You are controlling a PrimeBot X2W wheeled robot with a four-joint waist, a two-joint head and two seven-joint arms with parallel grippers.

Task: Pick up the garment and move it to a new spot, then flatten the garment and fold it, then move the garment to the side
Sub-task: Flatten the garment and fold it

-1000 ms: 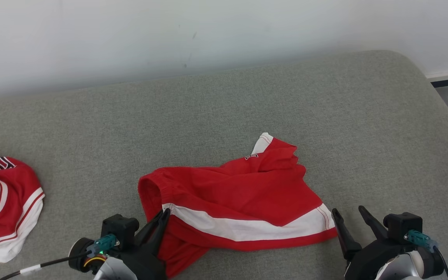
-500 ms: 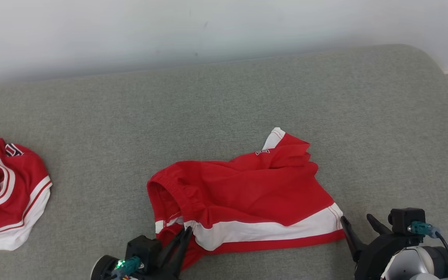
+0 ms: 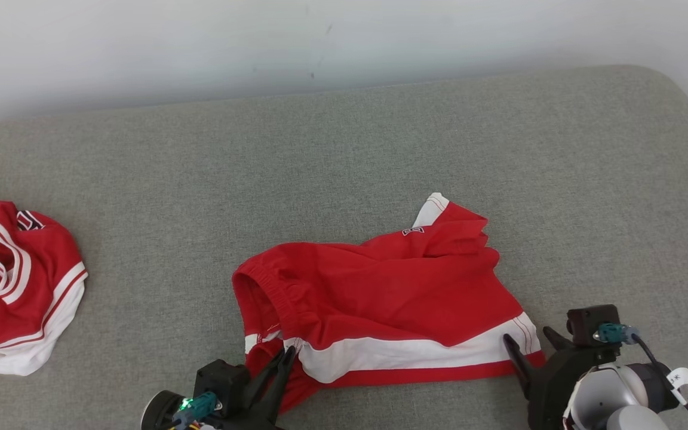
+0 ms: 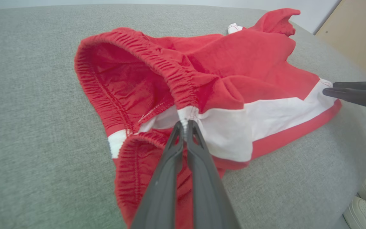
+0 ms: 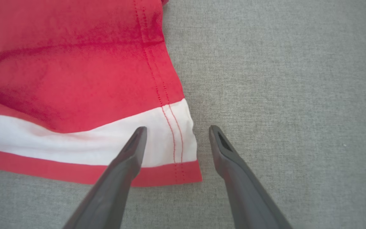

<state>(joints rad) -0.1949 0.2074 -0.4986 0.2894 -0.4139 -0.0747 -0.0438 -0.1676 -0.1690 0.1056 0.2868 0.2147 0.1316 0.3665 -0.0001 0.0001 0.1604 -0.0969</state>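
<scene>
far left: a second red-and-white garment (image 3: 15,286) lies bunched on the grey cushion (image 3: 380,149), well apart from yours. Keep off it.
left tool (image 3: 287,357): pressed together, pinching the waistband where the white stripe meets the elastic. A second ago its tips were only at the cloth's edge. The cloth has gathered around the pinch since, so the grip looks real.
garment (image 3: 380,292): red shorts, mid-cushion near the front edge, crumpled. The waistband gapes to the left and one leg is flipped up at the back. Not lifted yet.
right tool (image 3: 528,336): spread wide, nothing held. It has crept in from just beside the hem and now straddles the hem corner, one finger over the white stripe, one over bare cushion.
meaning: I'd say you're one close away from a two-point hold for the pick-up.
view note: the head camera has shifted, so don't read that as the shorts sliding.
room: open cushion behind the shorts up to the wall (image 3: 260,42), and more to the right. The cushion's right end rounds off. A person's white shoe (image 4: 365,197) shows past the edge on that side, so don't swing wide there.
</scene>
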